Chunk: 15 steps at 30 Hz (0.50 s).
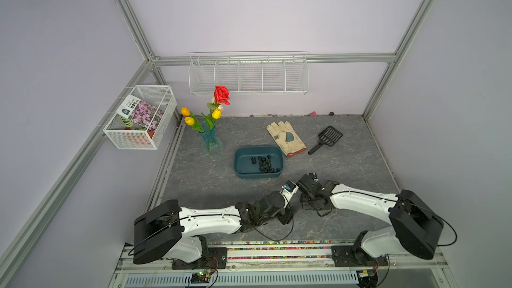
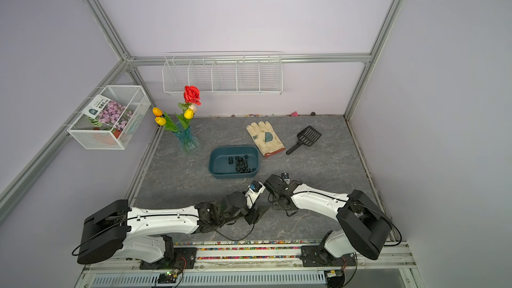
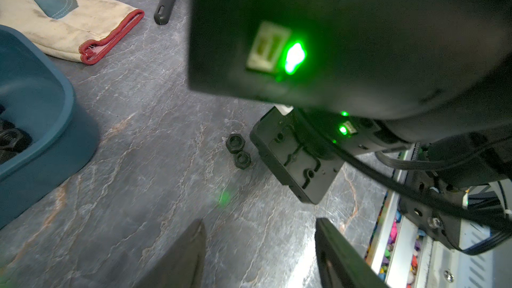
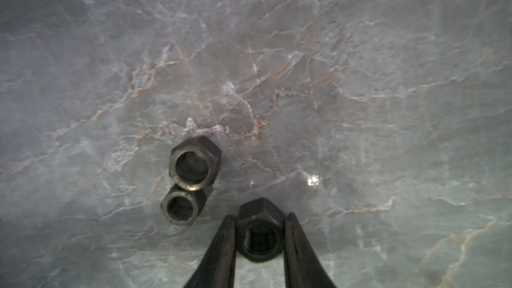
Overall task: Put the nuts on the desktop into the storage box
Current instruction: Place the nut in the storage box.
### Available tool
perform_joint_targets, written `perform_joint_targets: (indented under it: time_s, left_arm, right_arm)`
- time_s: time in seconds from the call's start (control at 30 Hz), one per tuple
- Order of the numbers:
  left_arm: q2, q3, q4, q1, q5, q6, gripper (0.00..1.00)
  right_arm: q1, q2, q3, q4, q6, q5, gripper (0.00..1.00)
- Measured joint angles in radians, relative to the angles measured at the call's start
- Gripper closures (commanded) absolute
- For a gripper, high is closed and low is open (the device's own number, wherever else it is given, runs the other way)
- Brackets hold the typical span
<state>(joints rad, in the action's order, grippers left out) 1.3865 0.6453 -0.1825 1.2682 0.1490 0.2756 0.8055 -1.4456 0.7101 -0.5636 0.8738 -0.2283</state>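
so, right gripper (image 4: 260, 216): jaws closed against both flanks of one nut, low over the desktop.
held nut (image 4: 260, 241): black and hexagonal, its hole facing the wrist camera, pinched between the jaws; whether it is clear of the stone i cannot tell.
loose nuts (image 4: 195, 164): two, lying flat and touching each other, just beside the held nut; in the left wrist view the pair (image 3: 235, 143) sits just beside the right gripper's black body.
left gripper (image 3: 260, 245): jaws spread apart with nothing between them, above bare stone near the pair.
desktop (image 1: 346, 167): dark grey stone pattern with pale veins.
storage box (image 1: 241, 174): teal tray in mid-desktop, just beyond both arms' wrists in a top view.
boxed nuts (image 1: 264, 163): a black heap inside the tray, from its middle toward its right end.
glove (image 1: 286, 138): pale, lying flat just behind the tray's right end.
scoop (image 1: 327, 139): black and slotted, right of the glove.
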Motion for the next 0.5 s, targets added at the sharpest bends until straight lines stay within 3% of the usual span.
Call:
perform_joint_targets:
  time_s: [0.5]
  left_arm:
    - [-0.043, 0.002, 0.048, -0.043, 0.115, 0.011, 0.35]
  right_arm:
    - [-0.006, 0.000, 0.137, -0.082, -0.074, -0.034, 0.85]
